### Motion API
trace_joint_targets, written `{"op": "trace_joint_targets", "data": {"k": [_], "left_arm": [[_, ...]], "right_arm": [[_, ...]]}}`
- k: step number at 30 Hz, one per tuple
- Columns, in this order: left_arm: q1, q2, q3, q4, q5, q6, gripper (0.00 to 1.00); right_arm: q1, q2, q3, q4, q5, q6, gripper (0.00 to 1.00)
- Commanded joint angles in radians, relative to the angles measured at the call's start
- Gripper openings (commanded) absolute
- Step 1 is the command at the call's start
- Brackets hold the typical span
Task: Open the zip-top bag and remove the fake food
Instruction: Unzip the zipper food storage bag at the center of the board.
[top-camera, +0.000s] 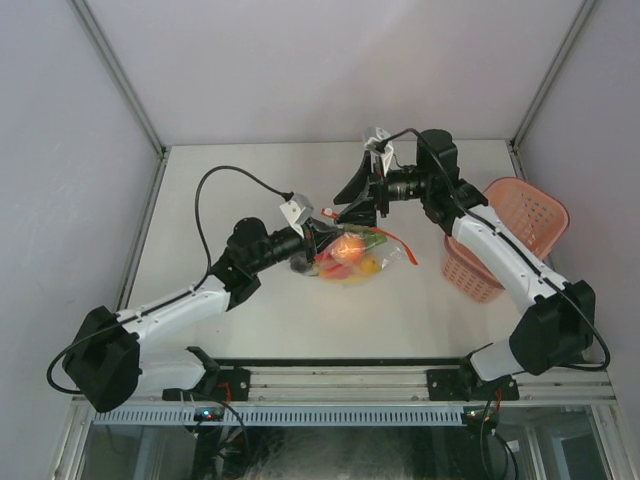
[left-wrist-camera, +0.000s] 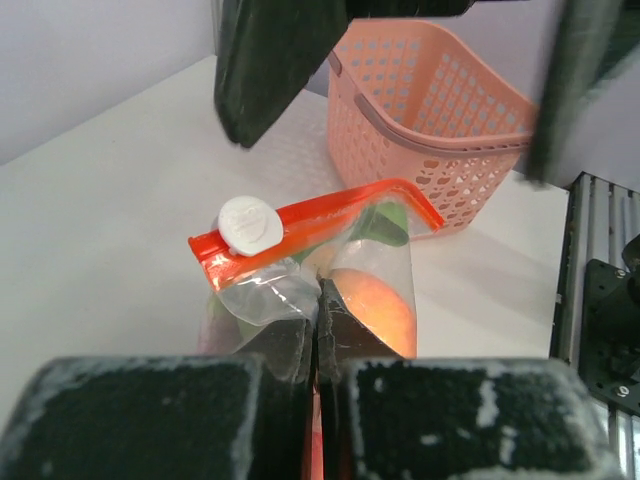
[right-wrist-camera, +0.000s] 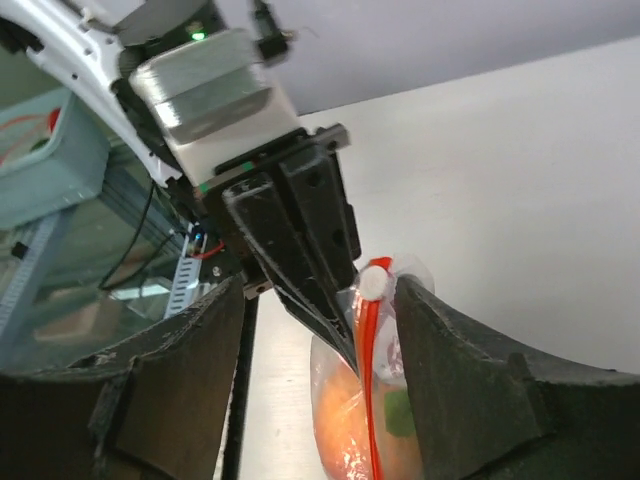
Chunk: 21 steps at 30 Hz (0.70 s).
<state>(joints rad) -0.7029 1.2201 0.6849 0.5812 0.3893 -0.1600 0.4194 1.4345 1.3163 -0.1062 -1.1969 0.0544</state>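
The zip-top bag (top-camera: 372, 252) is clear plastic with a red-orange zipper strip (left-wrist-camera: 330, 208) and a white round tab (left-wrist-camera: 250, 225). It is held up off the table with the fake food inside: an orange fruit (left-wrist-camera: 378, 302), a green piece (right-wrist-camera: 402, 410) and a yellow piece (top-camera: 366, 266). My left gripper (left-wrist-camera: 318, 300) is shut on the bag's film just under the zipper. My right gripper (right-wrist-camera: 320, 290) is open above the bag, straddling the zipper's tab end and the left fingers (right-wrist-camera: 300, 230). Its right pad sits next to the tab (right-wrist-camera: 377, 283).
A pink lattice basket (top-camera: 525, 215) stands on the table at the right, beside the right arm, and appears behind the bag in the left wrist view as the basket (left-wrist-camera: 440, 120). White walls close in the table's far side and both flanks.
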Motion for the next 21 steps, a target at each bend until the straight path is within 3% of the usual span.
{"op": "trace_joint_targets", "data": {"k": [1, 7, 21], "left_arm": [[-0.015, -0.046, 0.071, -0.011, -0.045, 0.074, 0.00], [-0.021, -0.052, 0.076, -0.023, -0.053, 0.077, 0.00], [-0.024, -0.054, 0.081, -0.033, -0.047, 0.065, 0.00]], "right_arm": [[0.009, 0.042, 0.042, 0.029, 0.079, 0.178, 0.59], [0.028, 0.072, 0.052, -0.060, 0.121, 0.179, 0.54], [0.070, 0.089, 0.053, 0.059, 0.050, 0.292, 0.42]]}}
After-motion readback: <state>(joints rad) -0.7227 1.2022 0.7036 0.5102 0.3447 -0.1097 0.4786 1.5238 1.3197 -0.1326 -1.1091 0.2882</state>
